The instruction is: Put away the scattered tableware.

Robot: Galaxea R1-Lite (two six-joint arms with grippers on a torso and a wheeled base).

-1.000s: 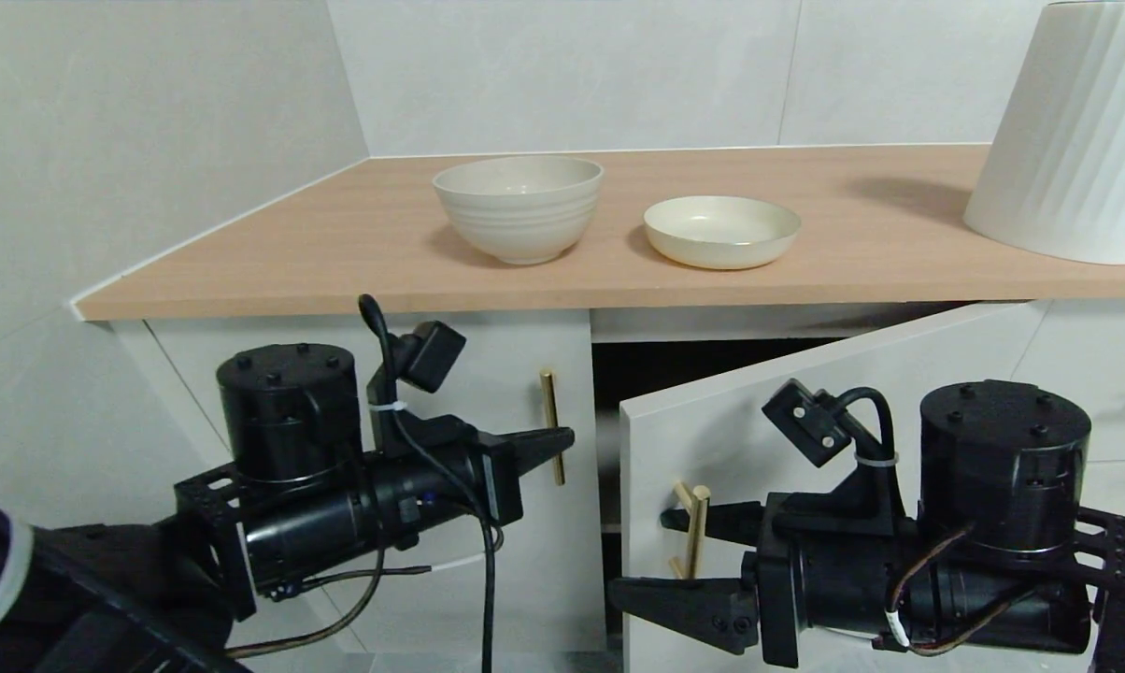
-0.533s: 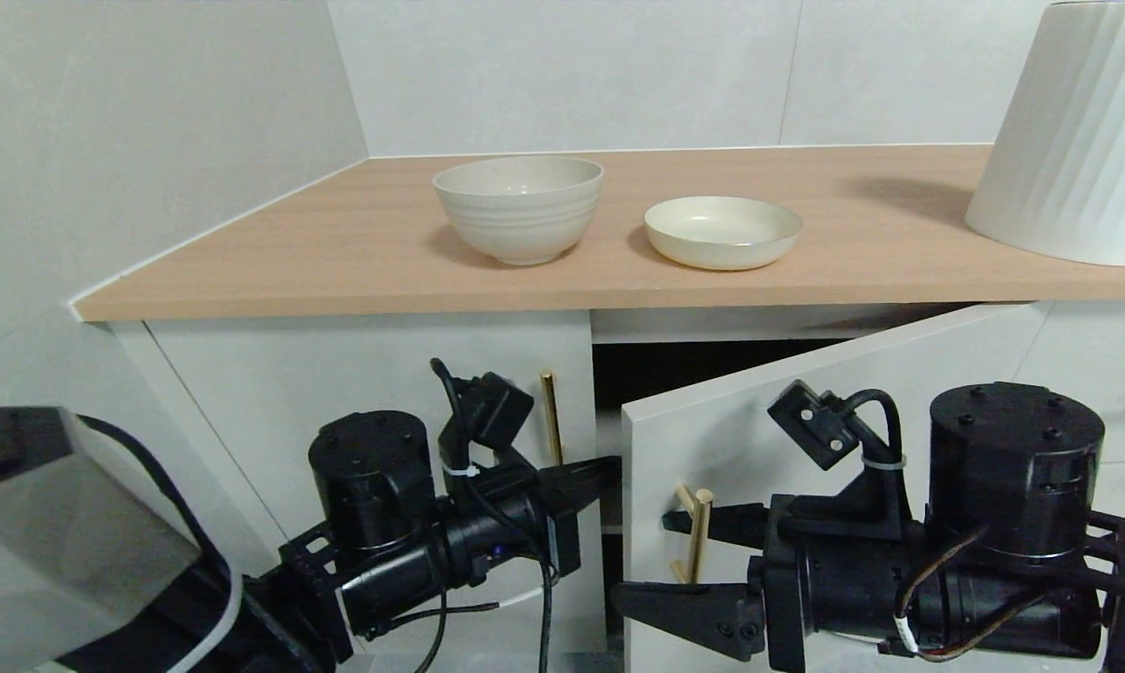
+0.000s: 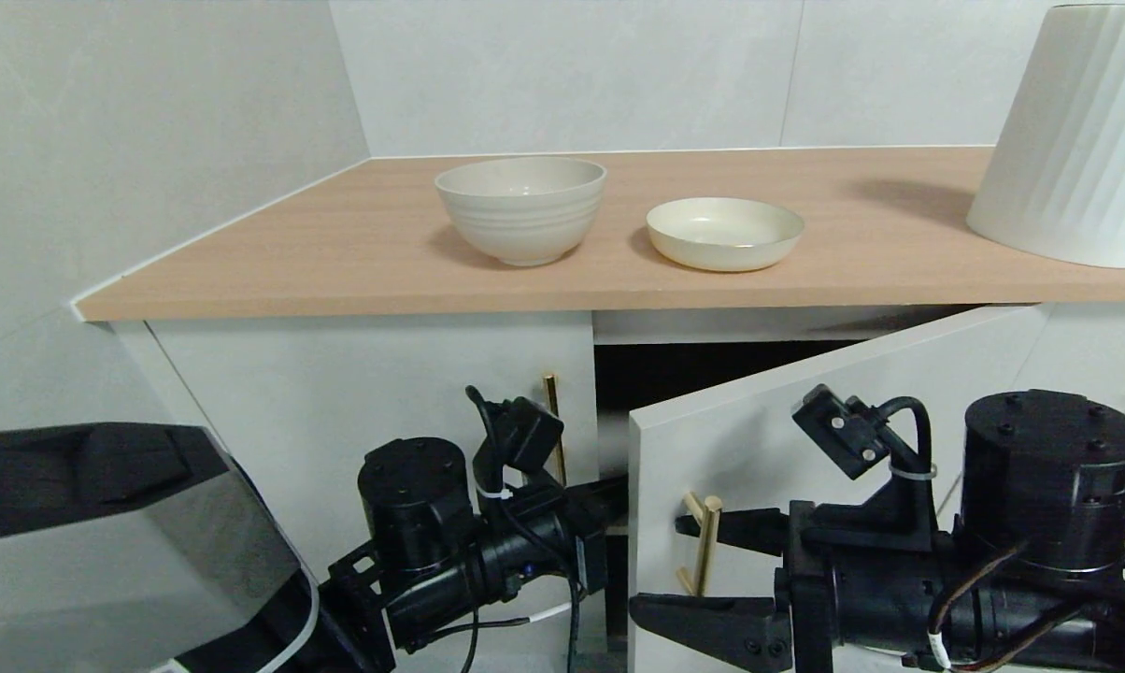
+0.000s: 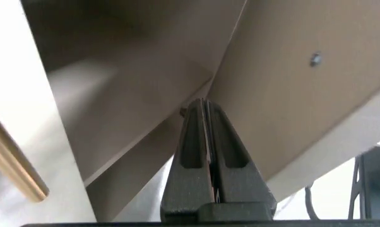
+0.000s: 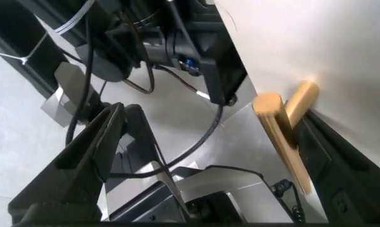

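Bowl (image 3: pixel 520 207) and shallow dish (image 3: pixel 724 231) are recorded upright on the wooden countertop (image 3: pixel 338 252), side by side but apart, with a white ribbed vessel (image 3: pixel 1076 140) well off to the robot's right. Below them, the right cabinet door (image 3: pixel 805 402) is seen swung partly open. The right gripper (image 3: pixel 661 565) is held spread, its jaws to either side of that door's brass handle (image 3: pixel 707 551); contact with the handle cannot be confirmed. The left gripper (image 3: pixel 609 491) is pressed together with nothing between its fingers (image 4: pixel 193 145), its tip poked into the gap at the open door's free edge. Both pieces are judged to be glazed ceramic or similar: rigid, smooth, likely slippery, breakable if dropped or knocked against the cabinet frame. The bowl is expected to be the heavier; a pinch across its rim, one finger inside and one outside, is suggested. The dish's low wall offers less purchase, so a deeper rim pinch is advised and tilting is to be expected. Neither piece has yet been put away.
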